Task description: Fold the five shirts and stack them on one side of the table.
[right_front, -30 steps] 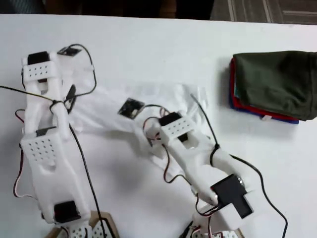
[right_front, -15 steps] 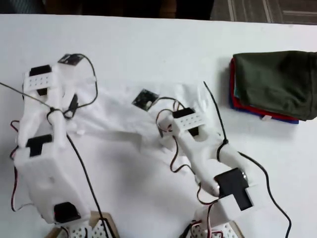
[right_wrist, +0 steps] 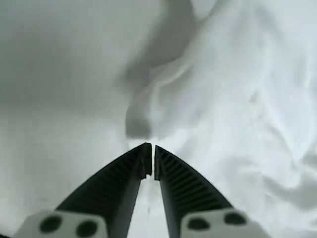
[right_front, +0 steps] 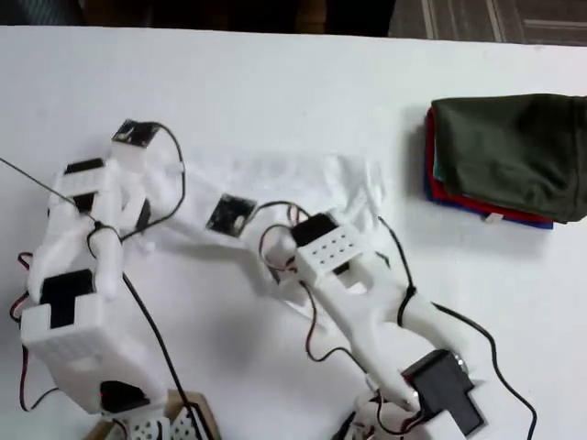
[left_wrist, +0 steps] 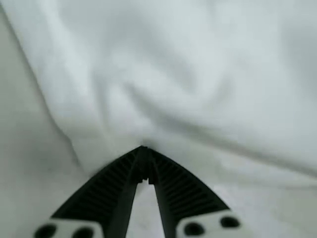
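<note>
The white shirt (right_front: 303, 179) lies rumpled mid-frame on the tabletop (right_front: 275, 64), with the folded stack (right_front: 504, 151) at the right edge. The left end effector (left_wrist: 143, 150) is clamped on its cloth. The right end effector (right_wrist: 150, 148) looks pinched on a fold edge. To fold cleanly, the 2 should carry their edges level, low and at equal pace.

White table (right_front: 275, 73) spans most of high view. Beyond far edge: dark floor (right_front: 229, 11), grey striped rug (right_front: 486, 18) toward one far corner. Light wooden board (right_front: 204, 414) at near edge.
</note>
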